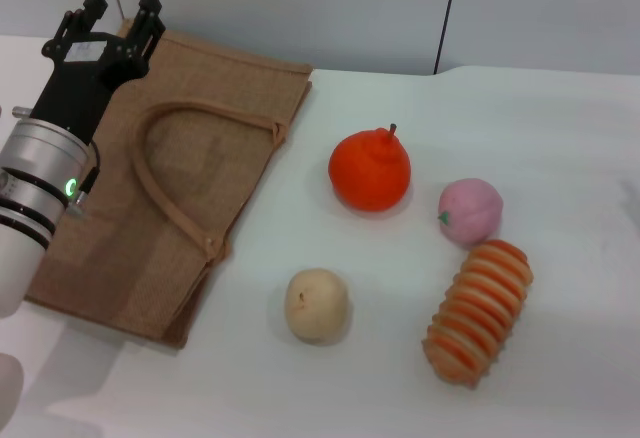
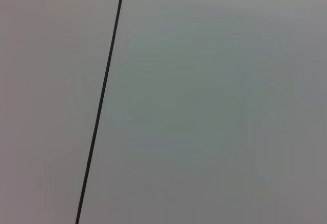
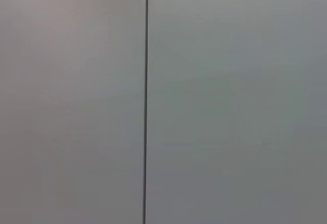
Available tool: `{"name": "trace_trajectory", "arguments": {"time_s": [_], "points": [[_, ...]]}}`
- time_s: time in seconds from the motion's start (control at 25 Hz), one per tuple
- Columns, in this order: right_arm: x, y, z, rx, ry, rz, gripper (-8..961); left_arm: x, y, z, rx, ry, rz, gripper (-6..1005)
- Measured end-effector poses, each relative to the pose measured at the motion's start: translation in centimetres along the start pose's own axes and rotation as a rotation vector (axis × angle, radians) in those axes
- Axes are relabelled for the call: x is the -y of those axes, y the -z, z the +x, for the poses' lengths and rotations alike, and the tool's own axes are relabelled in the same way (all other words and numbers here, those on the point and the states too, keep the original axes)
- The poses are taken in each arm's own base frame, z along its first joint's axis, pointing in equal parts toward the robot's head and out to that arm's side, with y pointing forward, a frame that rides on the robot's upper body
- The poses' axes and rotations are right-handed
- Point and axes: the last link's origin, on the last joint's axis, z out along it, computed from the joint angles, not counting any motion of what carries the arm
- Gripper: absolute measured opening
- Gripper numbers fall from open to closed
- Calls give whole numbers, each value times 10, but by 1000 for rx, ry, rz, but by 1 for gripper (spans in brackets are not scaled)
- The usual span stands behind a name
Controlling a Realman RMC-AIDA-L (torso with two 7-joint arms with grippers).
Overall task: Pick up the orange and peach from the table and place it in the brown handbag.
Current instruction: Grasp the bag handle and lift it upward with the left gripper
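The brown handbag (image 1: 170, 198) lies flat on the left of the white table, its loop handles on top. The orange (image 1: 370, 170), bright orange-red with a short dark stem, sits in the middle of the table. The pink peach (image 1: 469, 211) sits to its right, apart from it. My left gripper (image 1: 122, 6) is open and empty, raised over the bag's far left corner, far from both fruits. My right gripper is out of view. Both wrist views show only a grey wall with a dark seam.
A pale beige round fruit (image 1: 317, 305) lies near the bag's front right corner. A ridged orange-striped loaf-like item (image 1: 479, 311) lies just in front of the peach. A grey wall stands behind the table (image 1: 560, 128).
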Motion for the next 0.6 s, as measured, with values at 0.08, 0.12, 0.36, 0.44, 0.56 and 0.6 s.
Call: {"name": "trace_trajectory", "arguments": {"time_s": [0.08, 0.12, 0.36, 0.44, 0.56, 0.6], "points": [[0, 0, 0, 0, 0, 0, 696, 0, 0, 0, 0, 0, 0, 707], [0, 0, 0, 0, 0, 0, 696, 0, 0, 0, 0, 0, 0, 707], [0, 0, 0, 1, 1, 2, 697, 0, 0, 0, -1, 1, 2, 707], [1, 0, 0, 0, 1, 2, 696, 0, 0, 0, -1, 2, 2, 707], [1, 0, 1, -8, 2, 5, 696, 1, 0, 0, 2, 41, 2, 707], [2, -1, 2, -13, 3, 7, 696, 2, 0, 0, 7, 63, 3, 707]]}}
